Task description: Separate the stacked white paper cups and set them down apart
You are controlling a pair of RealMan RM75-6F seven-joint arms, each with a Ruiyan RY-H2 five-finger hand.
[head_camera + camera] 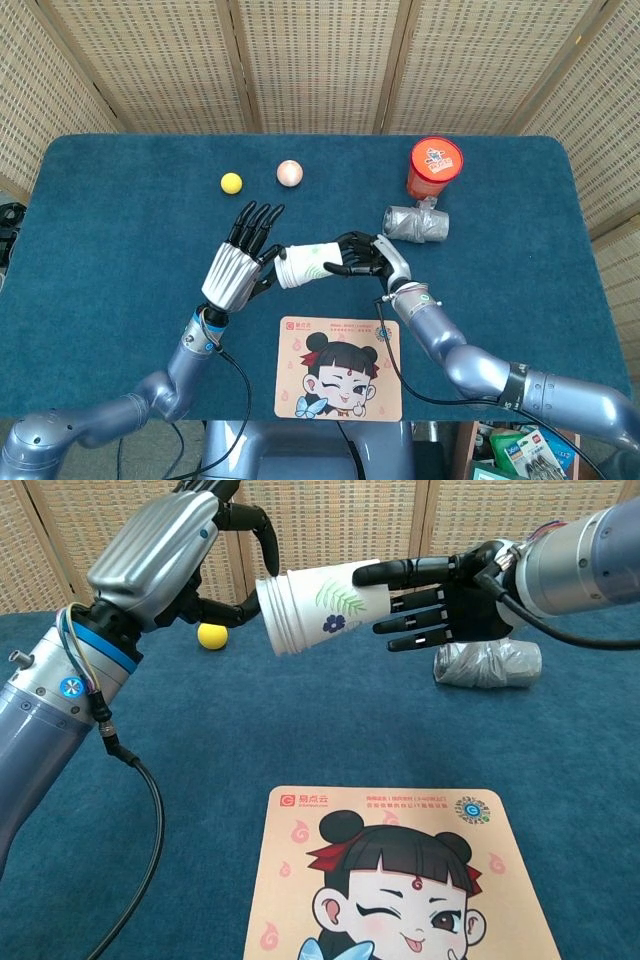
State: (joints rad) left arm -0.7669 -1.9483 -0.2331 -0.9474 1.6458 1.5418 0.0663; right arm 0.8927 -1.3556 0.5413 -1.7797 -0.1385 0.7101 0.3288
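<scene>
The stacked white paper cups, printed with a green leaf and a small blue flower, lie on their side in the air above the blue table. My right hand grips them at the base end, fingers laid along the wall. My left hand is at the open rim end. Its thumb and one curled finger pinch the rim from below and above, and its other fingers point up. Several rim edges show at the left end of the stack.
A cartoon-girl mat lies at the front below the cups. A roll of grey plastic bags lies behind my right hand, with a red can beyond it. A yellow ball and a pinkish ball sit farther back.
</scene>
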